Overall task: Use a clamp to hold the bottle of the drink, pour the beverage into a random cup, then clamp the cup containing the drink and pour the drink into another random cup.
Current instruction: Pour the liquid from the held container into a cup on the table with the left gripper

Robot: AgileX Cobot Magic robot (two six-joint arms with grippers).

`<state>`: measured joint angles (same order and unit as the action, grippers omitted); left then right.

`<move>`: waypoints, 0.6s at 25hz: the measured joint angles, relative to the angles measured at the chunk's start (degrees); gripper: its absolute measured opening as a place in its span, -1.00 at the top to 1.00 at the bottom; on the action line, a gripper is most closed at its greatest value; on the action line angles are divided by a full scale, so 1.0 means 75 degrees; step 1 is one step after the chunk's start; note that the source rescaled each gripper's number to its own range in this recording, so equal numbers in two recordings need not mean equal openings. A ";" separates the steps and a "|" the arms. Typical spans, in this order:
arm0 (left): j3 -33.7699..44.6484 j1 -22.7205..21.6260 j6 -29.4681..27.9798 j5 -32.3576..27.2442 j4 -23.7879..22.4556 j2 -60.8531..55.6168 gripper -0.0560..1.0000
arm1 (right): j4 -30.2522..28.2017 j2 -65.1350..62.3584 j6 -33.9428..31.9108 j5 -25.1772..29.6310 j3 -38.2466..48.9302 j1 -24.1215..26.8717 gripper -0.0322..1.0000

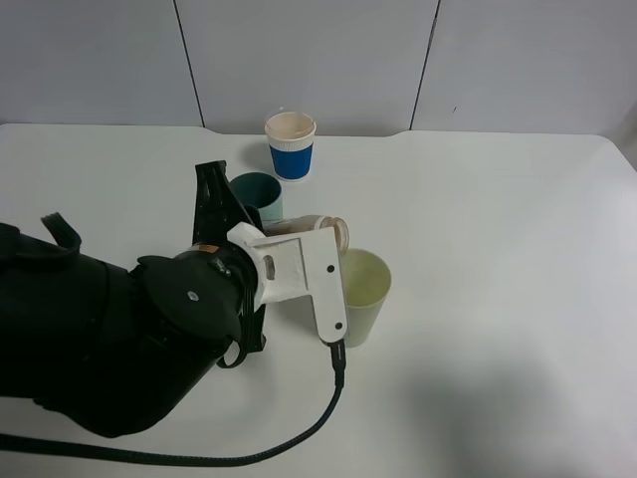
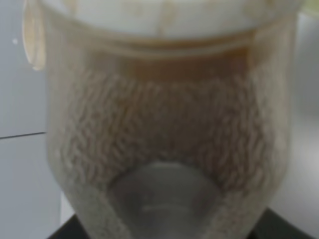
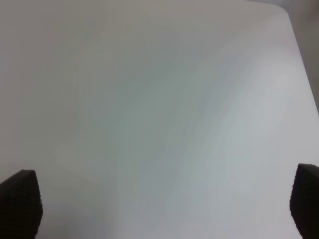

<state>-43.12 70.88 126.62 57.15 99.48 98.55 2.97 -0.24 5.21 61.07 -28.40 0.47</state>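
The bottle (image 1: 323, 228) lies tipped on its side, its tan neck over the rim of the pale yellow-green cup (image 1: 364, 295). My left gripper holds it shut, hidden in the exterior view under the white camera bracket (image 1: 299, 269). The left wrist view is filled by the clear bottle (image 2: 164, 149), with a brown tint of beverage (image 2: 189, 67) near the neck. The teal cup (image 1: 258, 195) stands just behind the left arm. My right gripper (image 3: 162, 204) hangs open over bare table, nothing between its fingertips (image 3: 20, 199).
A white paper cup with a blue sleeve (image 1: 291, 145) stands at the back, beyond the teal cup. The bulky black left arm (image 1: 119, 329) and its cable (image 1: 299, 438) cover the front left of the white table (image 1: 498, 249).
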 joint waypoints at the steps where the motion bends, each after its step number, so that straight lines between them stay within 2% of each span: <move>1: 0.0000 0.0000 0.0000 0.0110 -0.0083 0.0000 0.86 | 0.0000 0.0000 0.0000 0.0000 0.0000 0.0000 -1.00; 5: -0.0043 0.0000 0.0000 0.0495 -0.0378 0.0000 0.86 | 0.0000 0.0000 0.0000 0.0000 0.0000 0.0000 -1.00; 15: -0.0358 0.0000 0.0000 0.0506 -0.0850 0.0000 0.86 | 0.0000 0.0000 0.0000 0.0000 0.0000 0.0000 -1.00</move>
<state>-45.81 70.88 126.62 60.95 93.10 98.55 2.97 -0.24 5.21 61.07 -28.40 0.47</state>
